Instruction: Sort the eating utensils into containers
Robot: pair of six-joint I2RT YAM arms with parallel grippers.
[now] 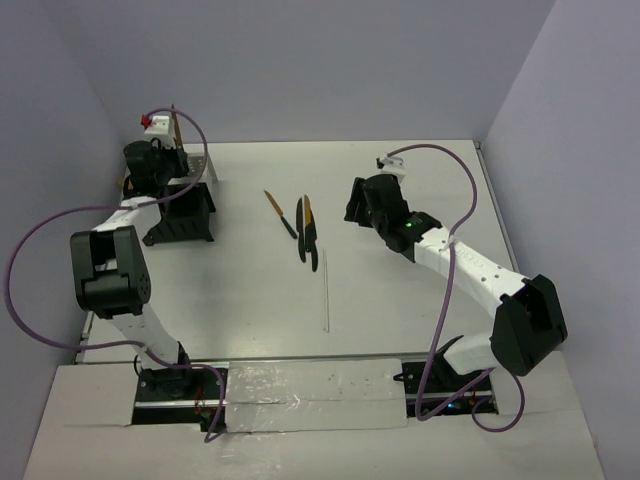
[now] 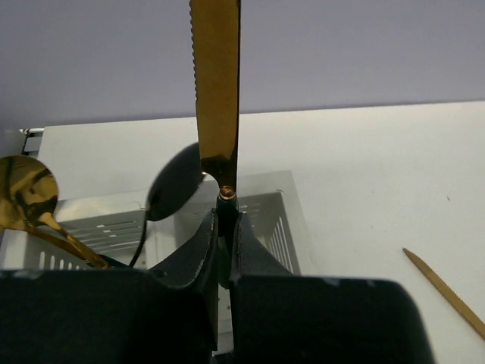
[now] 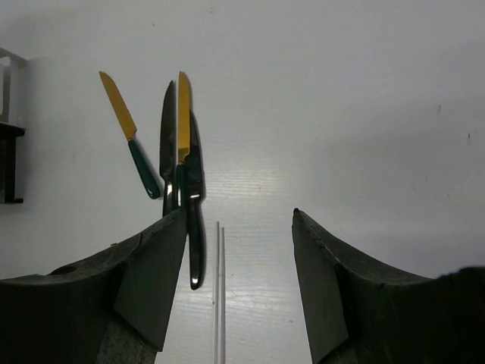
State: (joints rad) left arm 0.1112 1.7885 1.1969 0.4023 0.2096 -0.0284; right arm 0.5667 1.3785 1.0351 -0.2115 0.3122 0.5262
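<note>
My left gripper [image 2: 226, 220] is shut on the dark handle of a knife whose serrated gold blade [image 2: 216, 98] points straight up. It holds the knife over the black caddy [image 2: 282, 221] with perforated silver panels. A gold spoon [image 2: 26, 193] and an all-dark spoon [image 2: 174, 182] stand in the caddy. In the top view this gripper [image 1: 160, 165] is at the caddy [image 1: 185, 215] at the far left. My right gripper [image 3: 239, 216] is open and empty above the table. Four utensils lie ahead of it: a gold-bladed green-handled knife [image 3: 129, 133], two dark ones [image 3: 167, 136] and a second gold-bladed knife [image 3: 183, 114].
Two thin white sticks lie just right of the loose utensils, also seen in the top view [image 1: 325, 295]. The loose utensils lie mid-table [image 1: 305, 235]. One gold knife [image 2: 447, 288] shows at the lower right of the left wrist view. Grey walls close in the table.
</note>
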